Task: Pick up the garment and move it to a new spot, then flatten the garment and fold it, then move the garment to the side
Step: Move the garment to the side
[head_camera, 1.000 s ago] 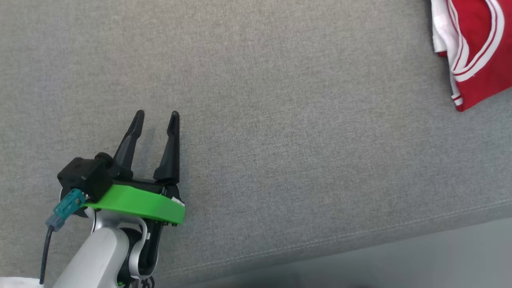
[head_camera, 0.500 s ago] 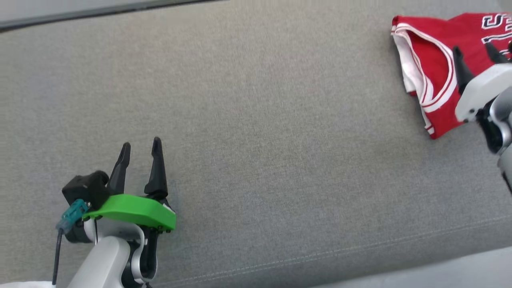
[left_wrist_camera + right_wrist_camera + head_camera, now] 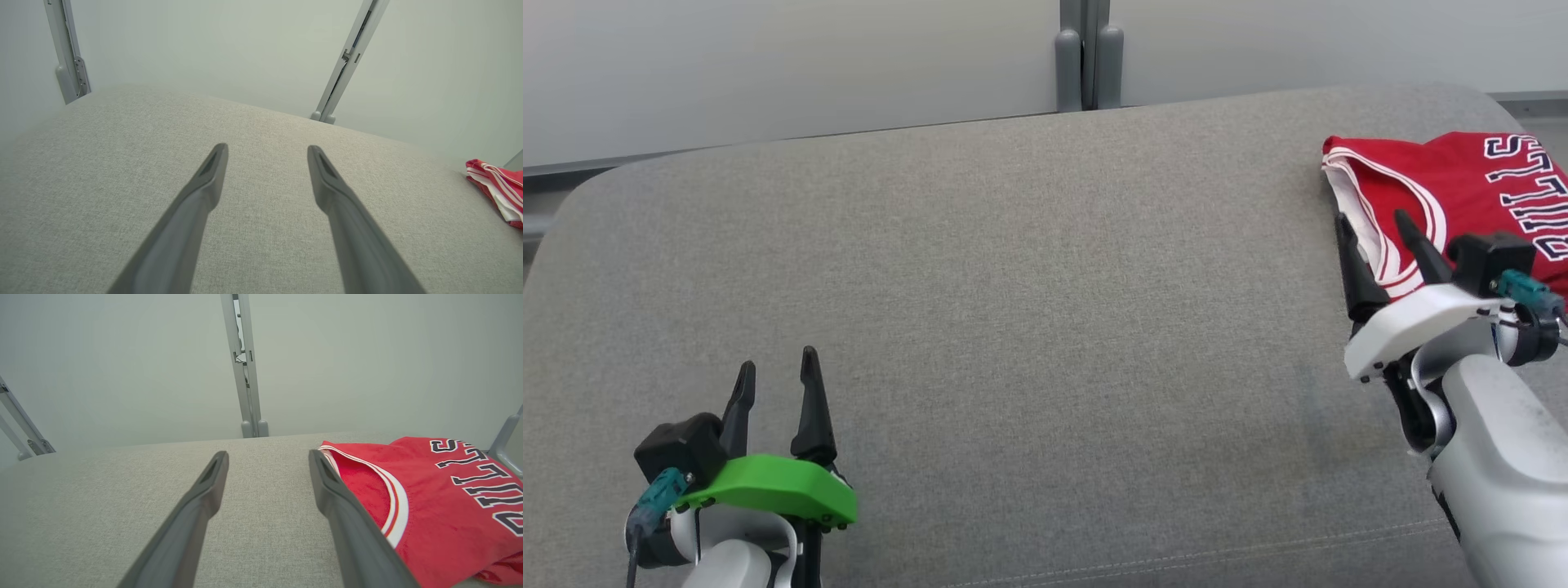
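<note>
The red basketball jersey (image 3: 1462, 175) is lying in layers at the far right end of the grey upholstered cushion (image 3: 1045, 286), its white-trimmed armhole facing the middle. The left end effector (image 3: 777, 360) is hovering well apart from it, fingers spread and gripping nothing. The right end effector (image 3: 1371, 217) is also standing wide and empty, just beside the jersey's near edge. This is fitting two stages: a jersey waiting to be lifted, or one folded and set aside. Either way, I judge the care is lying with the right fingers, since the thin layered fabric and loose trim are looking easy to snag or drag.
</note>
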`<state>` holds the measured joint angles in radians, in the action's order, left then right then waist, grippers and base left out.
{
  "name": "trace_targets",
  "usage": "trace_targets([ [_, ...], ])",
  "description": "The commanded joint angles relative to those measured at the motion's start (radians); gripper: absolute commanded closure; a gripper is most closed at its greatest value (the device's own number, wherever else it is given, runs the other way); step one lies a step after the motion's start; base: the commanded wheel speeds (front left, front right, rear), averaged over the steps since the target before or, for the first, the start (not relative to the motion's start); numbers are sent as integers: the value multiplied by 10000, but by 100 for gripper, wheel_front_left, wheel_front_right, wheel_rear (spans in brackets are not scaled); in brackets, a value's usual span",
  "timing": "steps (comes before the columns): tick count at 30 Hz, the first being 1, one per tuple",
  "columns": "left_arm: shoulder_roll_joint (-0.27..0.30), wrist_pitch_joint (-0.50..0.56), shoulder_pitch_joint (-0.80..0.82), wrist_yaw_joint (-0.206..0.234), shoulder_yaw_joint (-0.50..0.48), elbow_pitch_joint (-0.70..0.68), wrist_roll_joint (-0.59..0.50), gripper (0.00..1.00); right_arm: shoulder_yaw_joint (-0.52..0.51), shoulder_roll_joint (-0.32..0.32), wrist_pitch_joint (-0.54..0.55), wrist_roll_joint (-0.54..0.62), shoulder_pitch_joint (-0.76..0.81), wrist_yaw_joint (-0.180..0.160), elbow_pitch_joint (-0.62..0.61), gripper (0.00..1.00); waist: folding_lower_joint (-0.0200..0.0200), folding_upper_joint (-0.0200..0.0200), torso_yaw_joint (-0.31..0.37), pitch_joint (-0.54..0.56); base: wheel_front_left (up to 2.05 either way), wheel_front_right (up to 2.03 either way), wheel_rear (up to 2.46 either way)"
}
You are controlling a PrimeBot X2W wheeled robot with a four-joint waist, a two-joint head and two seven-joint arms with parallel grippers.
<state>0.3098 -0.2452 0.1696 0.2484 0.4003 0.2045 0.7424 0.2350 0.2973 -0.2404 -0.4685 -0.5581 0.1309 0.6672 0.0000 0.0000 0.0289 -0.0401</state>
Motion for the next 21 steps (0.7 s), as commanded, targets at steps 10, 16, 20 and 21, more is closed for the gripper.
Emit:
trace_targets([
  [10, 172, -75, -798, 240, 137, -509, -281, 0, -2101, -2125, 484, 2851, 3184, -5, -3107, 0, 0, 0, -440, 689, 0, 0, 0],
  [16, 240, 72, -1091, 267, 335, -505, -294, 0, -2294, -2438, 990, 3110, 4266, -5, -4455, 0, 0, 0, -462, 758, 0, 0, 0],
  [20, 271, 187, -1197, 181, 471, -409, -294, 0, -2214, -2458, 1278, 2848, 4930, -5, -5141, 0, 0, 0, -509, 773, 0, 0, 0],
  [21, 287, 213, -1196, 147, 511, -381, -298, 0, -2198, -2459, 1339, 2782, 5053, -5, -5267, 0, 0, 0, -515, 777, 0, 0, 0],
])
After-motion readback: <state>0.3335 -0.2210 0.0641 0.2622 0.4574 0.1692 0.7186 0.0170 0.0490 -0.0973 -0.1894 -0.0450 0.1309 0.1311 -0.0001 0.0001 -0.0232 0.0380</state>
